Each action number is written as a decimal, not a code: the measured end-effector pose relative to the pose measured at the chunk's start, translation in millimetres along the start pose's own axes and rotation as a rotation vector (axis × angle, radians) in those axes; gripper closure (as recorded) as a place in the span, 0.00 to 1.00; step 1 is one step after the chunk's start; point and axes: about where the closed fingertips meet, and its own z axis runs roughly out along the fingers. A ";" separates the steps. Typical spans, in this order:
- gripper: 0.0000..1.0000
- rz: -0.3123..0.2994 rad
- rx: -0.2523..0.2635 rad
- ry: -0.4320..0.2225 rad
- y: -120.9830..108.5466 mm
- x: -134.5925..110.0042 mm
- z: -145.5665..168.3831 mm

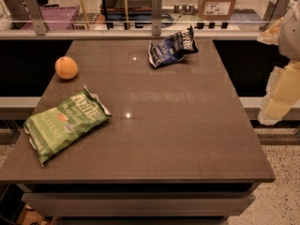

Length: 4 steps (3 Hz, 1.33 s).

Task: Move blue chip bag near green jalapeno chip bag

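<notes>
My gripper (281, 90) is hanging beside the right edge of the table (187, 125), open. The blue bag (171, 48) is lying well apart from the green bag (65, 122).

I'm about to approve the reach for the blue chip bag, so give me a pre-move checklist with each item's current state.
1. Is the blue chip bag in view and unobstructed? It lies crumpled on the table's far side: ok.
2. Is the green jalapeno chip bag located? It lies flat at the near left: ok.
3. Is there bare surface right of the green bag for the set-down? ok.
4. Is the orange out of the way? It sits apart from both bags, at the left edge: ok.
5. Is the end effector at the blue bag? It is off the table at the right edge: not ok.
6. Does the end effector carry anything? no.
</notes>
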 end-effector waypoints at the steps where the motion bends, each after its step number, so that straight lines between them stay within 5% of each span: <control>1: 0.00 0.000 0.000 0.000 0.0 0.0 0.0; 4: 0.00 -0.097 0.143 -0.023 -35.1 -24.0 -10.2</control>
